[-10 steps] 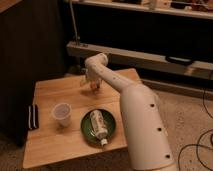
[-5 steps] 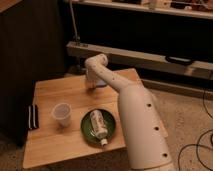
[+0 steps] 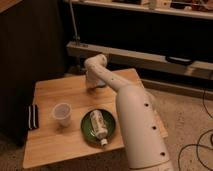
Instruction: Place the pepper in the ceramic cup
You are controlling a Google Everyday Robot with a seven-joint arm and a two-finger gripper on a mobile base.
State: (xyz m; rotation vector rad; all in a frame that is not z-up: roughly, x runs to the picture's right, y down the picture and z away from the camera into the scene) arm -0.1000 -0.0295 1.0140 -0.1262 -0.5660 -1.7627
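Gripper [image 3: 93,88] is low over the far side of the table [image 3: 50,145]; can't tell if it's open, closed or holding anything, and the pepper isn't visible, possibly hidden under the wrist. Ceramic cup [image 3: 61,114] stands upright front-left, well apart from the gripper, just beside the green plate [image 3: 86,131] carrying the white bottle [image 3: 98,124]. No pepper shows in the cup, so carry and drop likely remain.

The light wooden table [image 3: 50,145] bears a pale tapered ceramic cup [image 3: 61,114], a round green plate [image 3: 113,125] and perhaps a dark striped cloth [image 3: 33,116], the gripper [image 3: 92,90] at its far side.
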